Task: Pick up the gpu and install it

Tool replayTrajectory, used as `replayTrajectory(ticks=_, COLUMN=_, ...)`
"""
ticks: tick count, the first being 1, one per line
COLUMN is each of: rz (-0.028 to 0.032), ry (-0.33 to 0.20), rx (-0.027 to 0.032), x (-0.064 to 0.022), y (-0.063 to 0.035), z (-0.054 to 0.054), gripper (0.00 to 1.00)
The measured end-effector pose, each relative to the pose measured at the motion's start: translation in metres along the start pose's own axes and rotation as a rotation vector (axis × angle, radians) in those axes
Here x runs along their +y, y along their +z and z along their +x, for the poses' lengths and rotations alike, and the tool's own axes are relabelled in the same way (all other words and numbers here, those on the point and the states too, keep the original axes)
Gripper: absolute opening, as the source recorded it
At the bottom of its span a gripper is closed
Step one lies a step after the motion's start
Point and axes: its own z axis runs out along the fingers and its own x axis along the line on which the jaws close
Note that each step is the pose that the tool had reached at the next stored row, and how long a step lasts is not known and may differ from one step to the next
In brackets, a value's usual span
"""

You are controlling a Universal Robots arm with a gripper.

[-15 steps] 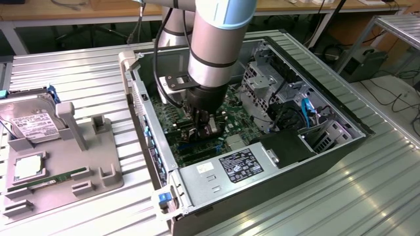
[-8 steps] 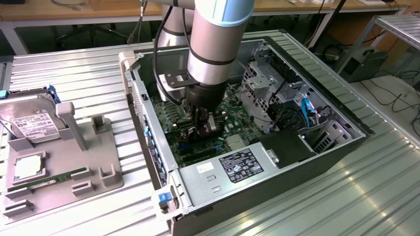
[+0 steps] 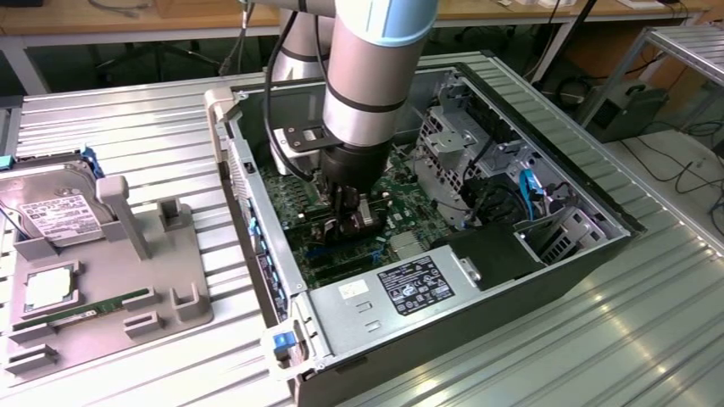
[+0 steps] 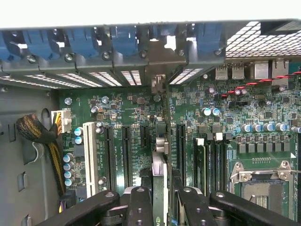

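Open computer case [image 3: 487, 318] on a ribbed metal table [image 3: 136, 136], robot arm [image 3: 368, 76] reaching down inside, green motherboard [image 4: 122, 101] beneath, gripper [image 4: 162, 207] jaws clamped on the gpu [image 4: 159, 146], card held on edge between the fingers [image 4: 140, 207], bracket end toward the blue-clipped rear slots [image 4: 124, 42].

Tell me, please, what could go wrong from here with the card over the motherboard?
1. The gpu stands edge-on in the claw above the motherboard. If it comes down off line among the black slots, pressing might damage a connector.
2. Its bracket end sits close to the case's rear wall and could snag there.
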Motion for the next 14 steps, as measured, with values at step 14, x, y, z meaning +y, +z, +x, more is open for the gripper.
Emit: replayTrajectory(ticks=14, rz=0.0001, ry=0.0, rx=-0.0024, x=0.0002, y=-0.0038, z=0.0005, gripper=0.26)
